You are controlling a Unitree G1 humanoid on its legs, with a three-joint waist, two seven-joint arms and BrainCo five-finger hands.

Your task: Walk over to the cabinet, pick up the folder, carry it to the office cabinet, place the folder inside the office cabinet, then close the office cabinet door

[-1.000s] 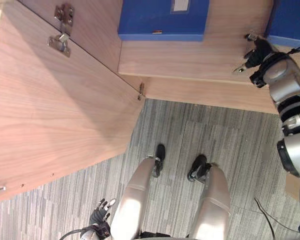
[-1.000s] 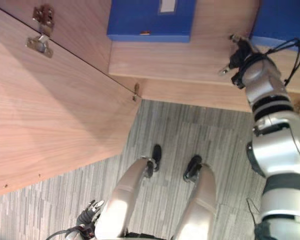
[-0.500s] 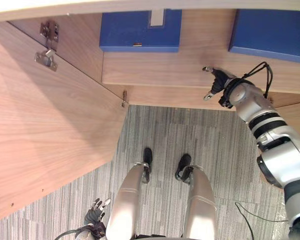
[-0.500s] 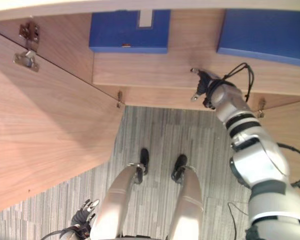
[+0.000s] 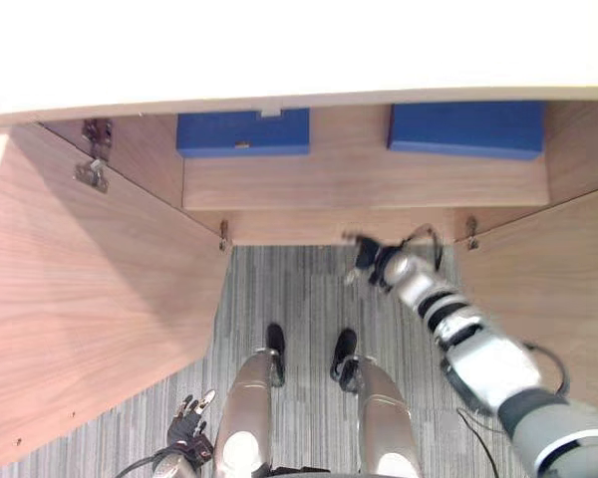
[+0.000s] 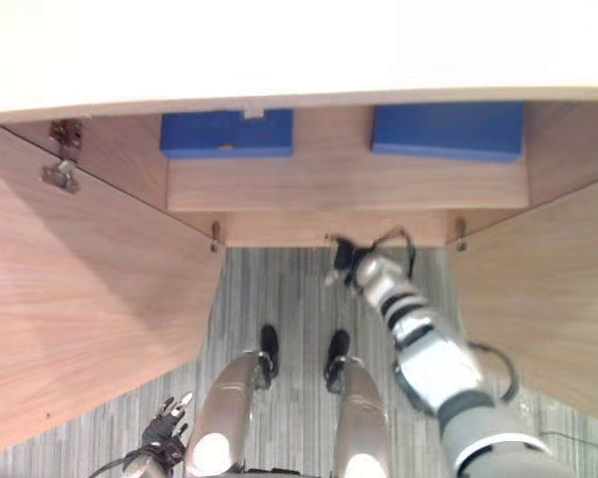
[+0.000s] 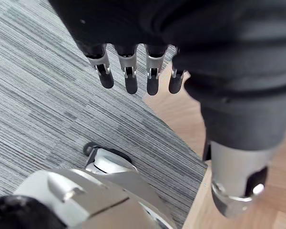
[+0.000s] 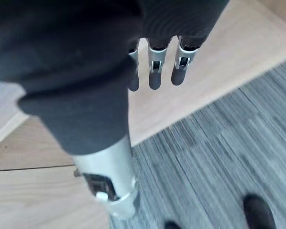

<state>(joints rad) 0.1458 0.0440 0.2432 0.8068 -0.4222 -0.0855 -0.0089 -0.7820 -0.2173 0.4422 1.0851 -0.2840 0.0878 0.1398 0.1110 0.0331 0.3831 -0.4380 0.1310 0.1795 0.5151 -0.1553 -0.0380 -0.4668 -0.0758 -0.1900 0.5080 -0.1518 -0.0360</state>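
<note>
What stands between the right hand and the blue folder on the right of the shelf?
Nothing visible does. The right hand hangs before the shelf, fingers straight and empty; only bare wood lies between it and that blue folder. Both cabinet doors stand open.

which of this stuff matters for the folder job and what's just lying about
Job: left blue folder, right blue folder (cannot tell which is the task's), cabinet shelf, open left door, open right door, right robot hand.
Just there: grey carpet, idle left robot hand.
</note>
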